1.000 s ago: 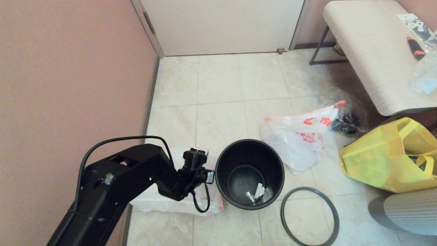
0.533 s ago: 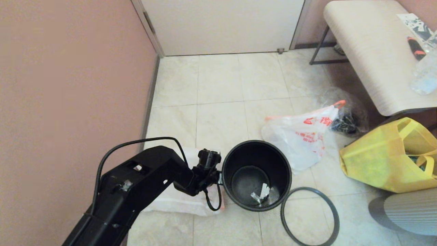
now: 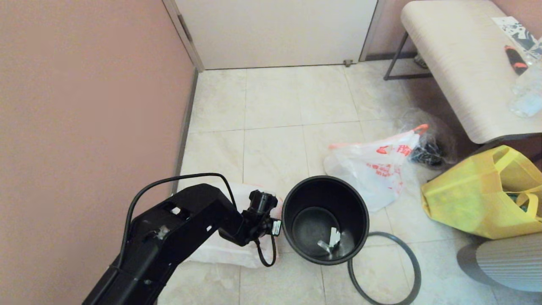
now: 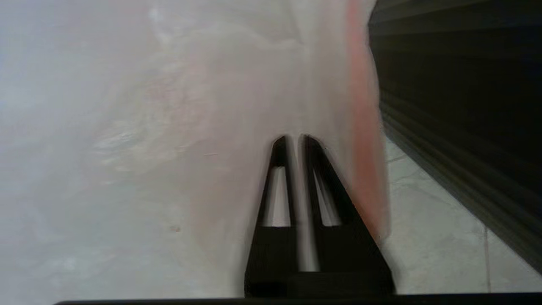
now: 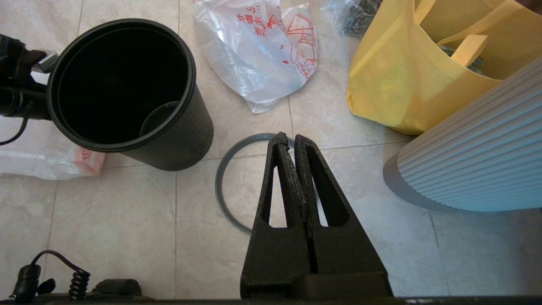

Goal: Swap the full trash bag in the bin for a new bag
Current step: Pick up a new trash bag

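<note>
One left gripper, nearly closed and holding nothing, hovers over the new bag beside the bin; it should pinch one layer only.

Tight gap on the left

Left gripper is squeezed between bin and new bag, seemingly touching both.

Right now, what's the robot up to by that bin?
The left gripper is low over the new bag, which lies flat on the floor beside the bin; its jaws are nearly closed, with no clear grip visible. The bin is unlined. Its hoop lies on the floor and the full trash bag sits behind. The right gripper is held back, shut, pointing toward the hoop.
</note>
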### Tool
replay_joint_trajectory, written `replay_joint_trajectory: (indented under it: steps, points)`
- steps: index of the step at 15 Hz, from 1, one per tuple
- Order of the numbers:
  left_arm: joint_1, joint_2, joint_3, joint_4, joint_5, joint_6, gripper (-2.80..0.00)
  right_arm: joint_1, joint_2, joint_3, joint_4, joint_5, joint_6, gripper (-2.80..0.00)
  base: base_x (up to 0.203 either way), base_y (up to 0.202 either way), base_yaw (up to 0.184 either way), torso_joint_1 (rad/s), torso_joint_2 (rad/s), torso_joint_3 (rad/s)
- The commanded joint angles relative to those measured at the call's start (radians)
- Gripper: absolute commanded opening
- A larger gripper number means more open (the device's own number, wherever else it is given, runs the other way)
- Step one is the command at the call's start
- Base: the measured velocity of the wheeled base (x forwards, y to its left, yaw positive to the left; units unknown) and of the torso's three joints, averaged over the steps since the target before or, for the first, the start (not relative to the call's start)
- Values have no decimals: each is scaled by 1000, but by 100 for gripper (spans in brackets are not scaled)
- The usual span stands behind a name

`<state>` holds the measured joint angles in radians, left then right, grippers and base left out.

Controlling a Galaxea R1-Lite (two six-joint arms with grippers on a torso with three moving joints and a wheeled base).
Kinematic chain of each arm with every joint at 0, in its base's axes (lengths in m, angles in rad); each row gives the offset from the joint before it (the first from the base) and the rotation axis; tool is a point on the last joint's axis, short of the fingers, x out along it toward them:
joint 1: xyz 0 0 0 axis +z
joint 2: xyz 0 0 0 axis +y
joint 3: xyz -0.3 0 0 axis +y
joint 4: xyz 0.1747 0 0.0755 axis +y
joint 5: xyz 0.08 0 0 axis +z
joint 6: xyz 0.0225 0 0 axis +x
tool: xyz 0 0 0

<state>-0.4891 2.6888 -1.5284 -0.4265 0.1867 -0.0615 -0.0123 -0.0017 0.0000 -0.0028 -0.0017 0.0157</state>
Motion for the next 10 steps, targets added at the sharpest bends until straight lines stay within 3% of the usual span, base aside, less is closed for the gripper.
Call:
replay_joint_trajectory:
  steps: [1, 8, 10]
  points:
    - [0, -15, 11, -4, 0, -4, 0, -1, 2, 2, 0, 0, 0, -280, 0, 0, 0, 0, 0, 0]
    - [-8, -47, 69, -6, -7, -26, 0, 0, 2, 2, 0, 0, 0, -280, 0, 0, 0, 0, 0, 0]
    - [-7, -74, 122, -10, -53, -26, 0, 0, 2, 2, 0, 0, 0, -280, 0, 0, 0, 0, 0, 0]
